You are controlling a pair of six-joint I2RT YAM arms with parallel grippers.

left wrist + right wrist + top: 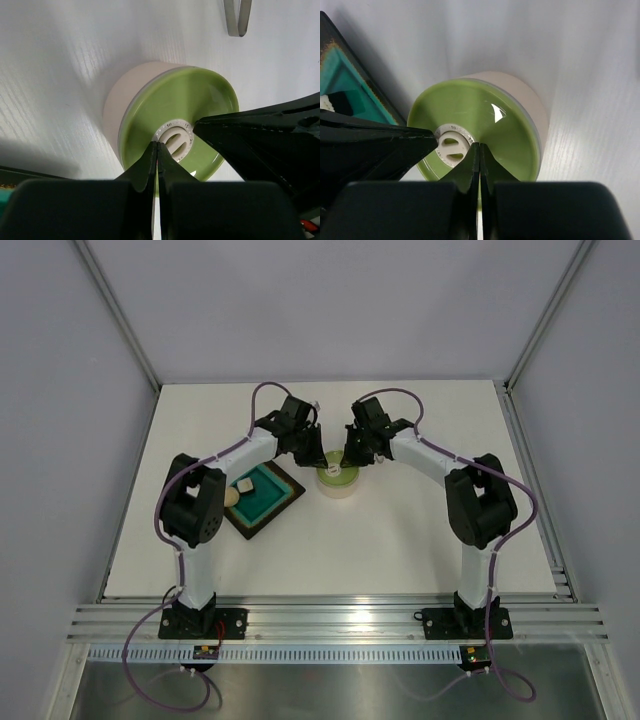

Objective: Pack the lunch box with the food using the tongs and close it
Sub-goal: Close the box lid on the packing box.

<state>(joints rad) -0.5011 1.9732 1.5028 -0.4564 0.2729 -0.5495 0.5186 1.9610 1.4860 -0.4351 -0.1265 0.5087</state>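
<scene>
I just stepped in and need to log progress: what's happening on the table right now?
Both arms are over the lunch box, and its green lid already sits on it. The left pincer and right pincer are both shut. Their tips meet at the lid's white centre knob from opposite sides, apparently pressing it down. The tongs lie on the table, not held. A beige ball and a pale cube lie in the dark tray beside the tin.
</scene>
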